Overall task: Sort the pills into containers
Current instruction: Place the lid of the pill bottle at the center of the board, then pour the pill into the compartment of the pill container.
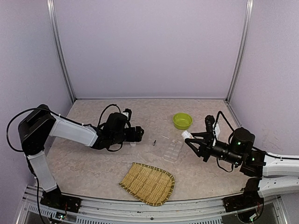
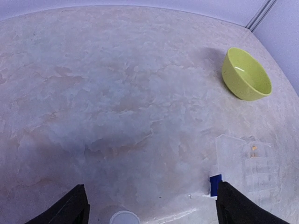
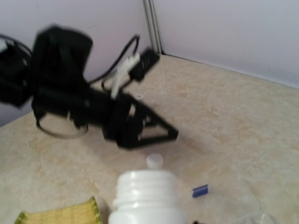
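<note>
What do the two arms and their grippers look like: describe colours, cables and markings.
Both match: the left arm and right arm have white link shells, black joints and loose black cables. The left gripper and right gripper are black, angular and two-fingered. Small green lights show on the right arm.

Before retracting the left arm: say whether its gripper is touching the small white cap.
Apart. Left wrist view: the cap lies between the open left gripper's fingers, table showing on both sides.
</note>
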